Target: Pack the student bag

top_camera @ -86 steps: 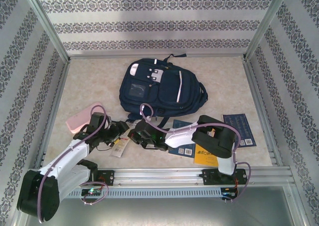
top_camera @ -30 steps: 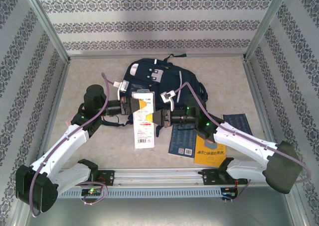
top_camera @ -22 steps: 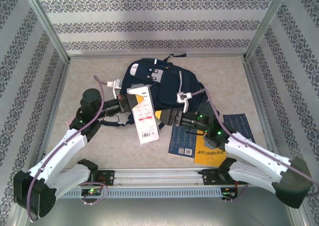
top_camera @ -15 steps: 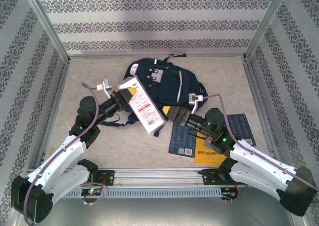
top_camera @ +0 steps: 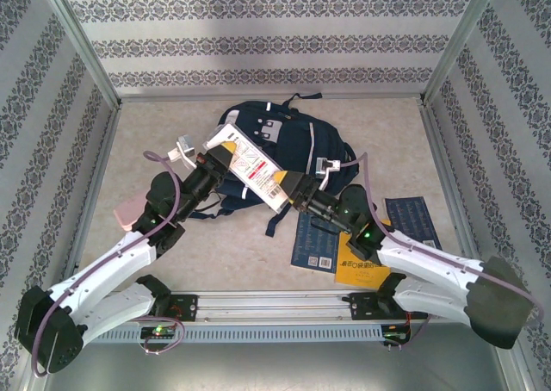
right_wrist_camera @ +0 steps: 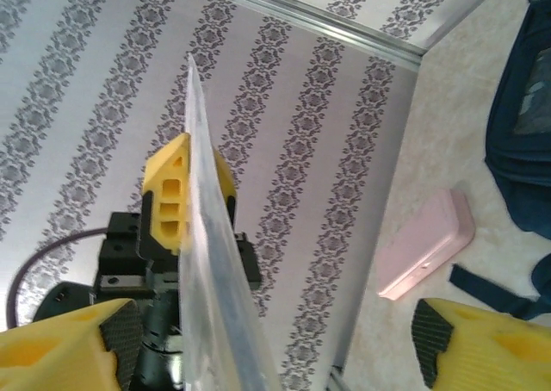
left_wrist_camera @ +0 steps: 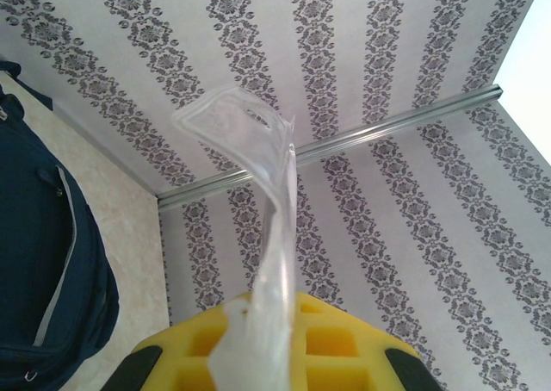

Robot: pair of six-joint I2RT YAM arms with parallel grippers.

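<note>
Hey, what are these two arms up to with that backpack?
They are passing something from one gripper to the other above it. The left gripper is shut on one end of a flat white packet, held in the air above the near side of the navy bag. The right gripper is at the packet's other end, jaws open around its edge. Books and a pink case lie on the table.

Damask-striped wallpapered walls [top_camera: 258, 42] enclose a beige tabletop [top_camera: 155, 133] edged by aluminium rails [top_camera: 82, 38].
</note>
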